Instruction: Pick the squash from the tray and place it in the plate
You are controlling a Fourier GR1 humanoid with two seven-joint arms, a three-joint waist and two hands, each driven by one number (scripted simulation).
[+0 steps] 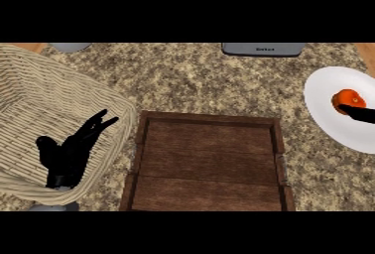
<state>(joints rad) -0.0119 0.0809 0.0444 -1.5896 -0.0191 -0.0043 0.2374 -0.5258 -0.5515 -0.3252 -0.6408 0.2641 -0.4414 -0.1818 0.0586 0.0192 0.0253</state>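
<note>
Placing squash [348, 98] on white plate [326, 124] | right robot hand [360, 113] fingers on squash, grip unclear | lower fully, release inside rim | left robot hand [73, 151] open, over wicker basket [44, 89] left of plate

My left hand [70, 154] rested open at lower left, fingers straight and pointing up-right, thumb out to the side, while only my right hand's [359, 113] dark fingers showed at the right edge.

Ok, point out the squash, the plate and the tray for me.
squash [346, 98]: head view, its orange top.
plate [326, 99]: head view, bare white surface left of the squash.
tray [209, 163]: head view, its wooden floor.
</note>
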